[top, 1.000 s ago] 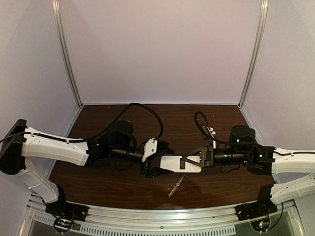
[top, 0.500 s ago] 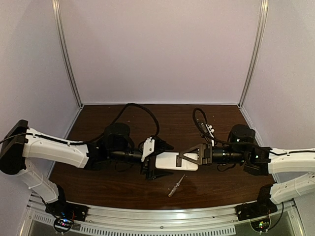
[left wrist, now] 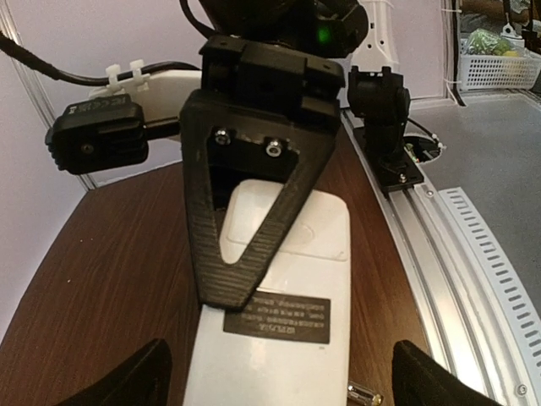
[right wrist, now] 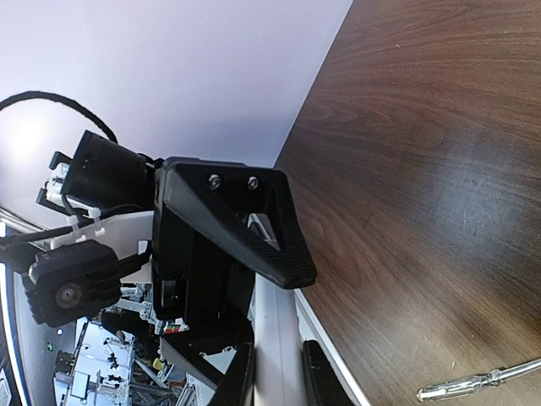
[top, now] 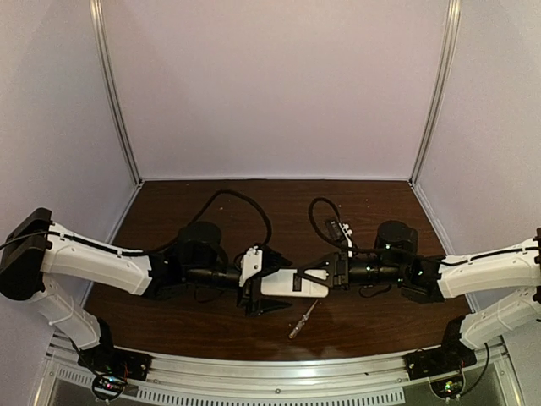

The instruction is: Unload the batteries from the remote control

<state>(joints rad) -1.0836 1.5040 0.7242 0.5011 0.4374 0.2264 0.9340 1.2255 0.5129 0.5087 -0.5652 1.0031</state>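
The remote control (top: 292,284) is a white bar held above the table between both arms. In the left wrist view it lies with its plain back up, a dark label (left wrist: 277,319) on it. My right gripper (top: 308,278) is shut on the remote's right end; one of its black fingers (left wrist: 241,228) lies across the back. In the right wrist view its fingers pinch the remote's thin edge (right wrist: 275,338). My left gripper (left wrist: 275,391) stands wide open, a fingertip (left wrist: 127,381) on either side of the remote and apart from it. The batteries are hidden.
A thin silvery screwdriver (top: 302,319) lies on the brown table (top: 169,203) just in front of the remote; it also shows in the right wrist view as the screwdriver (right wrist: 473,382). Pale walls close the table on three sides. A metal rail (top: 279,372) runs along the near edge.
My left gripper has opened wide and let go of the remote. The right arm has carried the remote a little to the left, and the left arm has drawn back.
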